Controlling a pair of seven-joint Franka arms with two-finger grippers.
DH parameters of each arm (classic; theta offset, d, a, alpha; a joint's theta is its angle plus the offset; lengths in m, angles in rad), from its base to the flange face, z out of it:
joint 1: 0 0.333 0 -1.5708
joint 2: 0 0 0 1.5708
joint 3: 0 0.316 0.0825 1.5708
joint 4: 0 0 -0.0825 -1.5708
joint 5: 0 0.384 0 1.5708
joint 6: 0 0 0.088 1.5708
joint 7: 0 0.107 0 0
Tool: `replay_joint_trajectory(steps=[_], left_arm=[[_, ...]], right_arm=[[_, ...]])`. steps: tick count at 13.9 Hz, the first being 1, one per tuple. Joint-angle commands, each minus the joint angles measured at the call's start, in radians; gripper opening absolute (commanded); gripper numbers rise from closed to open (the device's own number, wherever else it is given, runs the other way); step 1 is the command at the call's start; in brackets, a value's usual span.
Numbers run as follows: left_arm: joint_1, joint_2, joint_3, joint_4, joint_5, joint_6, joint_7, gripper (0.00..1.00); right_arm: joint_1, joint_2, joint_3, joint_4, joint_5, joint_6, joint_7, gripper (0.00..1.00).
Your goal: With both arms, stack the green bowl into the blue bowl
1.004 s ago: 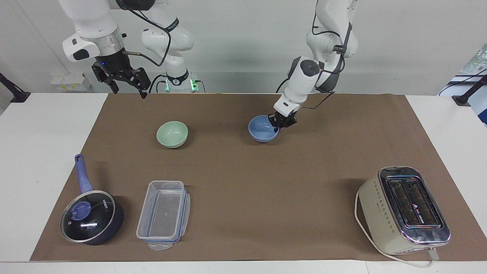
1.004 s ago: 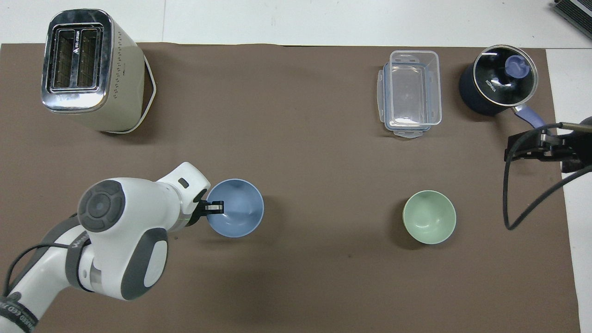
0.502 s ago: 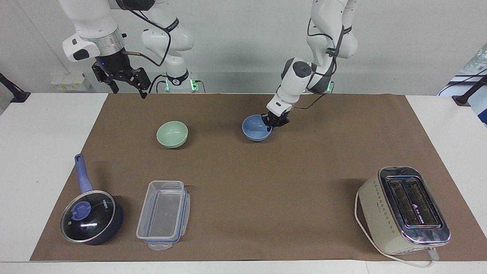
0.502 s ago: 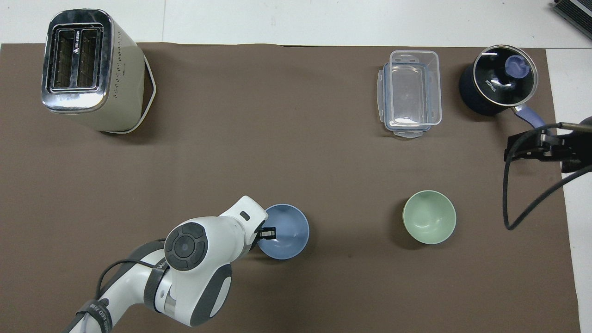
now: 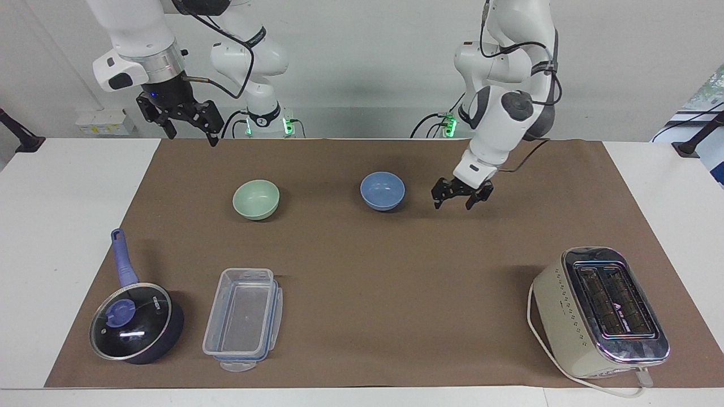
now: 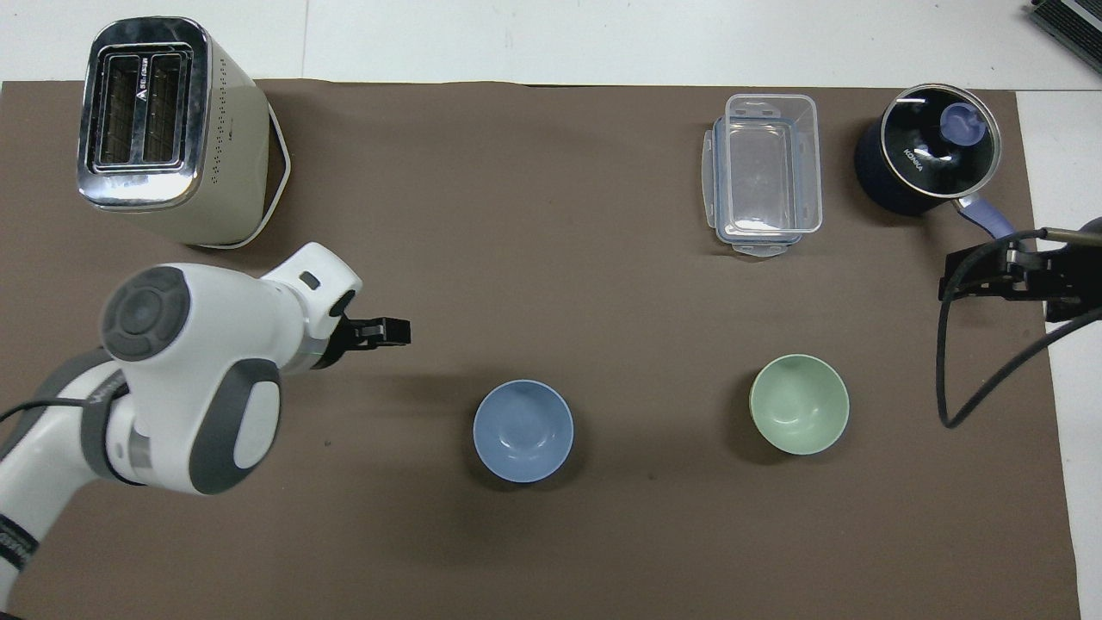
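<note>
The blue bowl stands upright and empty on the brown mat, near the middle of its width. The green bowl sits beside it, apart, toward the right arm's end. My left gripper hangs open and empty just above the mat, a short way from the blue bowl toward the left arm's end, touching nothing. My right gripper waits open and raised over the mat's corner by its own base, holding nothing.
A cream toaster stands farthest from the robots at the left arm's end. A clear plastic container and a dark lidded saucepan sit farthest out at the right arm's end.
My left gripper slid the blue bowl toward the green one, opened and let go of its rim, then pulled away toward the left arm's end. The right arm has stayed still.
</note>
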Motion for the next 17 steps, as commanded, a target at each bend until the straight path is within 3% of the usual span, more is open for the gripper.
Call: replay_joint_trajectory(steps=[1,4,7,12,14,17], left_arm=[[0.106,-0.001,-0.010,0.069,0.017,-0.091,0.127,1.00],[0.167,-0.006,-0.010,0.159,0.107,-0.191,0.180,1.00],[0.210,-0.003,-0.008,0.314,0.120,-0.364,0.220,1.00],[0.226,0.014,-0.008,0.537,0.187,-0.591,0.218,1.00],[0.232,0.019,-0.007,0.588,0.186,-0.662,0.218,1.00],[0.246,0.014,-0.007,0.585,0.183,-0.640,0.210,1.00]], right_arm=[[-0.019,0.001,0.008,0.003,0.009,-0.006,-0.031,1.00],[-0.019,0.001,0.008,0.005,0.010,-0.006,-0.031,1.00],[-0.020,-0.004,0.007,-0.003,0.036,0.006,-0.031,1.00],[-0.054,-0.070,0.002,-0.133,0.059,0.093,-0.078,1.00],[-0.056,-0.078,0.000,-0.161,0.059,0.106,-0.078,1.00],[-0.056,-0.125,0.000,-0.275,0.059,0.179,-0.089,1.00]])
